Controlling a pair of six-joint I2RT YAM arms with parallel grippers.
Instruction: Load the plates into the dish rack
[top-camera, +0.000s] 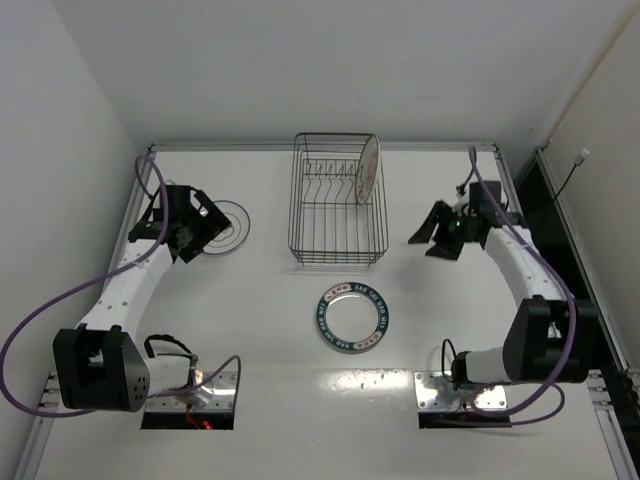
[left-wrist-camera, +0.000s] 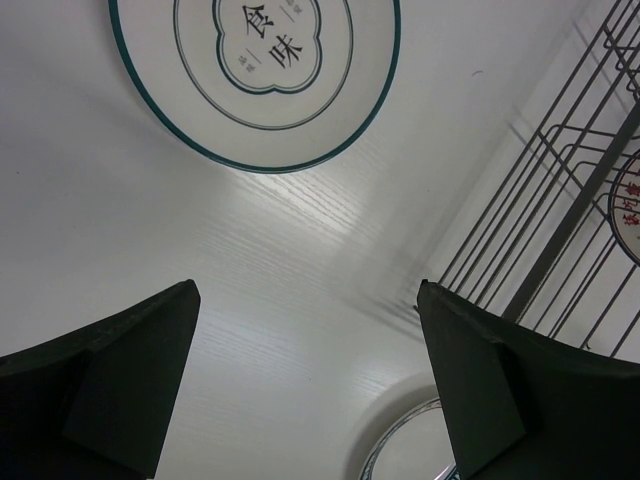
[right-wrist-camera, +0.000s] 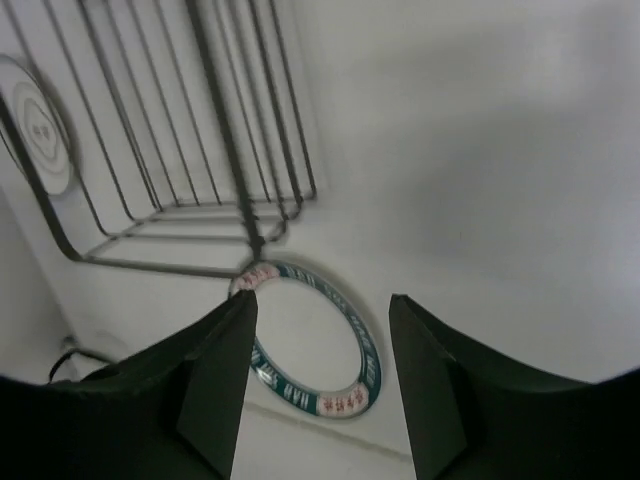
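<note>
While my left gripper (left-wrist-camera: 308, 298) hung with jaws wide apart and empty just beside the ringed plate (top-camera: 228, 228), which lay flat on the table (top-camera: 450, 330) left of the dish rack (top-camera: 337, 258), my right gripper (right-wrist-camera: 322, 310) sat right of the rack, jaws apart, holding nothing; third plate (top-camera: 368, 168) stood on edge inside the rack's right side, teal-rimmed plate (top-camera: 351, 318) lay flat just in front of the rack
</note>
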